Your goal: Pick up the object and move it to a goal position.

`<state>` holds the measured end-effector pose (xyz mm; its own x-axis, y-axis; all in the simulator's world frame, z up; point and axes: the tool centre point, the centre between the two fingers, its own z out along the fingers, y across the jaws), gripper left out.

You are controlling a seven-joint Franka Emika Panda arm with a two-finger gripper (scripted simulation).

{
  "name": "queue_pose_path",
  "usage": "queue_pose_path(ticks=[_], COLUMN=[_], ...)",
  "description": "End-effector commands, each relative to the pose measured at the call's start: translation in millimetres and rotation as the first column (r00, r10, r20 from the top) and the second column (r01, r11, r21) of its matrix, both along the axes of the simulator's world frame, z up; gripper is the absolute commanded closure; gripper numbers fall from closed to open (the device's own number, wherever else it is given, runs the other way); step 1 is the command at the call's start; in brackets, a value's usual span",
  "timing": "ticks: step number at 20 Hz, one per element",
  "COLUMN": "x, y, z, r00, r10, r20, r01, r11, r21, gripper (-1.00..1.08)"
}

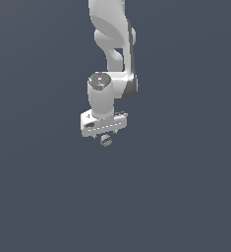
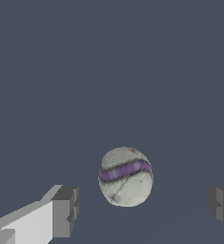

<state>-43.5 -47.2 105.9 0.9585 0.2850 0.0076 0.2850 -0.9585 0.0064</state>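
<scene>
- In the wrist view the two dark grey fingertips (image 2: pixel 66 212) sit nearest the lens, one at each side of the picture, with a wide gap between them
- The ball (image 2: pixel 126 177), a small roundish pale grey-white thing with cracked-looking lines and a purple band curving across it, lies in that gap, beyond the tips and touching neither of them
- It is closer to the fingertip that carries the white finger body than to the other tip (image 2: pixel 222 204), which shows only partly at the picture's edge
- In the exterior view the ball (image 1: pixel 105 141) appears just under the white gripper (image 1: pixel 105 137), tiny against the hand above it; from there it cannot be told whether it rests on the floor or hangs clear of it
- The gripper's jaws stand well apart and clamp nothing
- The gripper points straight down from the white arm (image 1: pixel 112 59), whose links rise to the top edge of the exterior view, with a dark band along the link on the exterior view's right
- The floor (image 1: pixel 186 197) is a plain slate-blue surface filling the rest of both views
</scene>
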Motion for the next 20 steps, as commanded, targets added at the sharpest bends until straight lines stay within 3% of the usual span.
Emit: queue_pose_path(ticks=[1, 13, 20], x=[-6.1, -14.0, -15.3], y=[-0.4, -1.1, -0.7], z=[-8.4, -21.6, -50.6], r00=[0.999, 0.997, 0.997], r10=[0.034, 0.072, 0.075], r20=[-0.004, -0.009, -0.009], r01=[-0.034, -0.072, -0.075], r11=[0.999, 0.997, 0.997], r21=[0.001, 0.004, 0.004], gripper=[-0.92, -0.92, -0.92])
